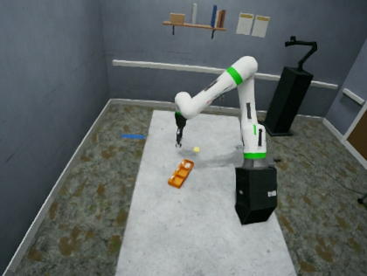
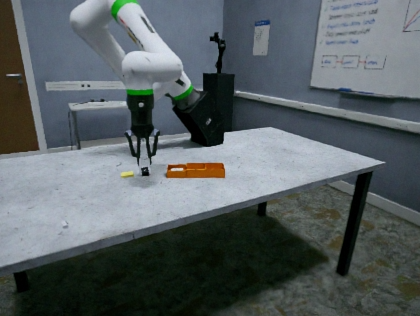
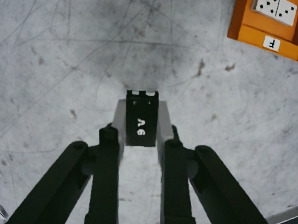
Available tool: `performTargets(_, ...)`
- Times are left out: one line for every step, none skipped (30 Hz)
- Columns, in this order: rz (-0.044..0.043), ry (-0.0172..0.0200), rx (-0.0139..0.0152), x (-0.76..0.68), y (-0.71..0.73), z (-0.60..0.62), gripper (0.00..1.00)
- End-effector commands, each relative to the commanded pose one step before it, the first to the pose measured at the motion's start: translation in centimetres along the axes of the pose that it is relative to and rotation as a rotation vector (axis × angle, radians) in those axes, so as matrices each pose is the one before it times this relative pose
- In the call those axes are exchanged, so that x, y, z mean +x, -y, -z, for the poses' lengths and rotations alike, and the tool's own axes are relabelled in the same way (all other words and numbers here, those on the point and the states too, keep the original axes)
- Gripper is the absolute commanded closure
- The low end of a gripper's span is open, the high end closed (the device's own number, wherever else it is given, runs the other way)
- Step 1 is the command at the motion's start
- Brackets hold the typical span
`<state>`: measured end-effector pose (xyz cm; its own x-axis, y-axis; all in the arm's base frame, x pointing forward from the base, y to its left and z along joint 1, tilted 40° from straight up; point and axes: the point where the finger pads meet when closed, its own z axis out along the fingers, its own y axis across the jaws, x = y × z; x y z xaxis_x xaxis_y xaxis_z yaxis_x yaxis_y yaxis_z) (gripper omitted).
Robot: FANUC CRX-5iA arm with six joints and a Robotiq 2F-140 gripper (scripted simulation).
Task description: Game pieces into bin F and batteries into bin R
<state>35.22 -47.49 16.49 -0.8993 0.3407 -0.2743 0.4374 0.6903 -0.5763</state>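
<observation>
My gripper (image 1: pixel 178 145) (image 2: pixel 145 165) is shut on a black block (image 2: pixel 145 172) (image 3: pixel 142 127) with white characters and two pale tabs at one end. It holds the block above the table, between a yellow piece and the orange tray in the exterior view. The orange tray (image 1: pixel 175 186) (image 2: pixel 205 174) (image 3: pixel 249 38) has several compartments. A white domino (image 1: pixel 188 165) (image 2: pixel 177 169) (image 3: pixel 276 10) with black dots lies in the end compartment, whose wall bears a label F (image 3: pixel 271 43). The label R is not readable here.
The yellow piece (image 1: pixel 197 149) (image 2: pixel 127 174) lies on the table beyond the tray's domino end. A small white piece (image 2: pixel 64 224) lies near the table's front edge in the exterior view. The arm's black base (image 1: pixel 256 194) (image 2: pixel 202 122) stands at one side of the table.
</observation>
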Motion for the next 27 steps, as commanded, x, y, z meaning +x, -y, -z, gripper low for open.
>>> performTargets(-0.00118, 0.00176, 0.00226, 0.690, -1.635, 0.065, 0.78)
performTargets(0.00000, 0.00000, 0.00000, 0.246, -0.547, 0.000, 0.78)
performTargets(0.00000, 0.00000, 0.00000, 0.246, -0.547, 0.000, 0.78)
performTargets(0.00000, 0.00000, 0.00000, 0.246, -0.547, 0.000, 0.78)
performTargets(0.00000, 0.00000, 0.00000, 0.246, -0.547, 0.000, 0.78)
performTargets(0.00000, 0.00000, 0.00000, 0.246, -0.547, 0.000, 0.78)
performTargets(0.00000, 0.00000, 0.00000, 0.246, -0.547, 0.000, 0.78)
performTargets(0.00000, 0.00000, 0.00000, 0.246, -0.547, 0.000, 0.78)
performTargets(0.00000, 0.00000, 0.00000, 0.246, -0.547, 0.000, 0.78)
performTargets(0.00000, 0.00000, 0.00000, 0.246, -0.547, 0.000, 0.78)
performTargets(0.00000, 0.00000, 0.00000, 0.246, -0.547, 0.000, 0.78)
performTargets(0.00000, 0.00000, 0.00000, 0.246, -0.547, 0.000, 0.78)
performTargets(0.00000, 0.00000, 0.00000, 0.246, -0.547, 0.000, 0.78)
performTargets(0.00000, 0.00000, 0.00000, 0.000, 0.000, 0.000, 0.78)
performTargets(0.00000, 0.00000, 0.00000, 0.000, 0.000, 0.000, 0.78)
performTargets(0.00000, 0.00000, 0.00000, 0.246, -0.547, 0.000, 0.78)
performTargets(0.00000, 0.00000, 0.00000, 0.246, -0.547, 0.000, 0.78)
performTargets(0.00000, 0.00000, 0.00000, 0.246, -0.547, 0.000, 0.78)
performTargets(0.00000, 0.00000, 0.00000, 0.246, -0.547, 0.000, 0.78)
performTargets(0.00000, 0.00000, 0.00000, 0.246, -0.547, 0.000, 0.78)
performTargets(0.00000, 0.00000, 0.00000, 0.246, -0.547, 0.000, 0.78)
performTargets(0.00000, 0.00000, 0.00000, 0.246, -0.547, 0.000, 0.78)
performTargets(0.00000, 0.00000, 0.00000, 0.246, -0.547, 0.000, 0.78)
performTargets(0.00000, 0.00000, 0.00000, 0.246, -0.547, 0.000, 0.78)
performTargets(0.00000, 0.00000, 0.00000, 0.246, -0.547, 0.000, 0.78)
performTargets(0.00000, 0.00000, 0.00000, 0.246, -0.547, 0.000, 0.78)
performTargets(0.00000, 0.00000, 0.00000, 0.246, -0.547, 0.000, 0.78)
